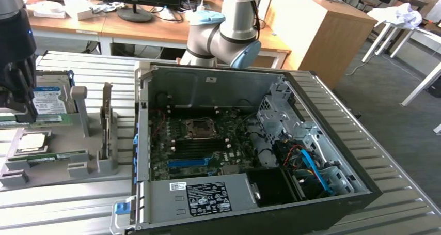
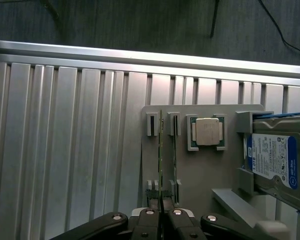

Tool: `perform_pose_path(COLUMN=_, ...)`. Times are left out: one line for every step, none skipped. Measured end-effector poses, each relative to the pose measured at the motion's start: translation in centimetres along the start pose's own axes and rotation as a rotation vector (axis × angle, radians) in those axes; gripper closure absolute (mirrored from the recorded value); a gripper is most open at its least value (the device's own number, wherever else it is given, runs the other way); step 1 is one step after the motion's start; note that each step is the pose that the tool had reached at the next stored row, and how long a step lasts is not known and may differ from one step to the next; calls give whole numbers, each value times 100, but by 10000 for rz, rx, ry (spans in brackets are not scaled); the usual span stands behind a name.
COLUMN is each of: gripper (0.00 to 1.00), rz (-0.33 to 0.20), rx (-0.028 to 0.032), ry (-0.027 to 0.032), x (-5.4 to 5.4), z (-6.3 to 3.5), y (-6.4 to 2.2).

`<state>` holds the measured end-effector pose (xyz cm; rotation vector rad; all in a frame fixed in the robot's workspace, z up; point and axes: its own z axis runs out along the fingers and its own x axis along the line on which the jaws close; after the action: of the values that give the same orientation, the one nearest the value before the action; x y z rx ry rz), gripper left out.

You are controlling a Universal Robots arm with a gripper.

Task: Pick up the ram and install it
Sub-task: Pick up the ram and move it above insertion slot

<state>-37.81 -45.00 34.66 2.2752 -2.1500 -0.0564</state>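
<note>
Gripper (image 2: 161,204) clenched across the thin ram (image 2: 161,155), above the grey holder (image 2: 205,175).

Green and standing on edge, the ram runs its long axis straight out from between the fingertips, in line with the holder's slotted posts. What looks like a second stick (image 2: 174,155) sits just beside it, with a processor chip (image 2: 208,131) and the hard drive (image 2: 277,160) beyond. Whether it is clear of the slots I cannot tell. The open computer case (image 1: 206,85) lies well apart, towards the exterior view's right.
</note>
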Motion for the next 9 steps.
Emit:
perform_pose_path(gripper=87, rz=0, rx=0, ry=0, x=0, z=-5, y=0)
perform_pose_path(gripper=87, rz=0, rx=0, ry=0, x=0, z=-9, y=1)
perform_pose_path(gripper=87, rz=0, rx=1, ry=0, x=0, z=-14, y=1)
perform_pose_path(gripper=87, rz=0, rx=-1, ry=1, x=0, z=-19, y=1)
perform_pose_path(gripper=87, rz=0, rx=0, ry=0, x=0, z=-23, y=1)
perform_pose_path(gripper=87, rz=0, rx=0, ry=0, x=-1, z=-28, y=1)
perform_pose_path(gripper=87, rz=0, rx=-1, ry=1, x=-1, z=-33, y=1)
perform_pose_path(gripper=87, rz=1, rx=0, ry=0, x=-1, z=-38, y=1)
perform_pose_path(gripper=87, rz=1, rx=-1, ry=1, x=-1, z=-44, y=2)
